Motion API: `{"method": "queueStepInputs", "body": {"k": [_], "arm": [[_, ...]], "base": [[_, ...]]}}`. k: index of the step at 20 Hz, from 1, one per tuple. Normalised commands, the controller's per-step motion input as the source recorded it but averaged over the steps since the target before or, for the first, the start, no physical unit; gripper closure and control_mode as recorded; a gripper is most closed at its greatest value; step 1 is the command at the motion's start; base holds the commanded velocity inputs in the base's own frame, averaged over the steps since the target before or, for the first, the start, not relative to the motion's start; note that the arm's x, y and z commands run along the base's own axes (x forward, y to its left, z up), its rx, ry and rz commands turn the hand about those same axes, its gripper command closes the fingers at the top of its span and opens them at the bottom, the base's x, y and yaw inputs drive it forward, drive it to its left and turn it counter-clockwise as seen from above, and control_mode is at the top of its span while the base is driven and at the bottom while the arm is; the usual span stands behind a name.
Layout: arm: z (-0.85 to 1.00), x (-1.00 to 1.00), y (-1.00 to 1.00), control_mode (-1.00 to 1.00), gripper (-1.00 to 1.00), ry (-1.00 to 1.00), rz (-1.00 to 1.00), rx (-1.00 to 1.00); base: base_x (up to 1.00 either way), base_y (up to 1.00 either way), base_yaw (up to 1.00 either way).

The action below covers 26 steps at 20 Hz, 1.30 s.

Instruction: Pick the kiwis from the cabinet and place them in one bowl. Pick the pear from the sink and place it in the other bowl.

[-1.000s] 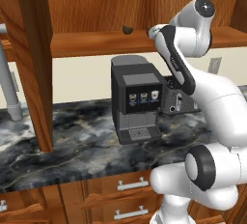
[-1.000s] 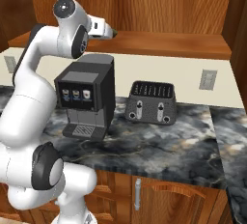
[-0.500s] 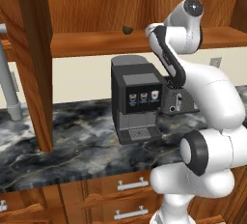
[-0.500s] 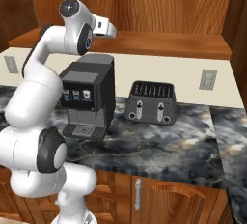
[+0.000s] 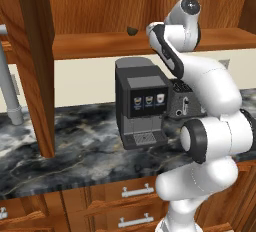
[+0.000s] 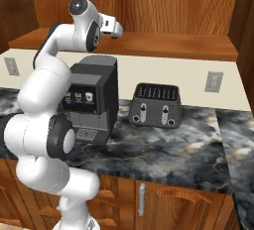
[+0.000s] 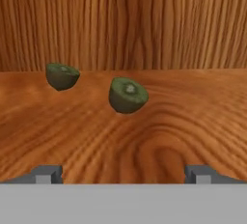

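Kiwis sit on the wooden shelf of the cabinet, seen from the hand view as two small dull olive-brown cut fruits: the nearer kiwi lies close to the middle of that view, and the farther kiwi lies at about 10 o'clock from it, apart from it and close to the grained back wall. Neither fruit touches the other or the wall, as far as can be told. In the left base view one dark kiwi shows on the shelf edge, at about 9 o'clock from the arm's upper joint.

End effector hangs in front of the fruits with its jaws spread as wide as they go, one fingertip at the lower left and the other at the lower right of the hand view, and nothing between them. The nearer kiwi lies ahead of the gap, at roughly 12 o'clock from it, well clear of both tips.

Below the shelf, on the dark marbled surface, stands a black coffee machine, and at 3 o'clock from it in the right base view a dark toaster. A wooden cabinet door stands open at the left of the left base view.
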Motion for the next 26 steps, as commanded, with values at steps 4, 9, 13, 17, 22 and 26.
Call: {"method": "queueStepInputs", "body": {"k": [4,9,13,17,22,26], "arm": [[-0.23,0.41,0.00,-1.00,-1.00,0.01,0.00,0.00],[-0.29,0.38,0.00,-1.00,-1.00,0.00,0.00,0.00],[-0.15,0.38,0.00,-1.00,-1.00,0.00,0.00,0.00],[0.00,0.45,0.00,-1.00,-1.00,0.02,0.00,0.00],[0.03,0.45,-0.02,-1.00,-1.00,0.06,0.00,0.00],[0.13,0.42,-0.01,-1.00,-1.00,0.09,0.00,0.00]], "base": [[0.00,0.00,0.00],[0.00,0.00,0.00],[0.00,0.00,0.00],[0.00,0.00,0.00],[0.00,0.00,0.00],[0.00,0.00,0.00]]}}
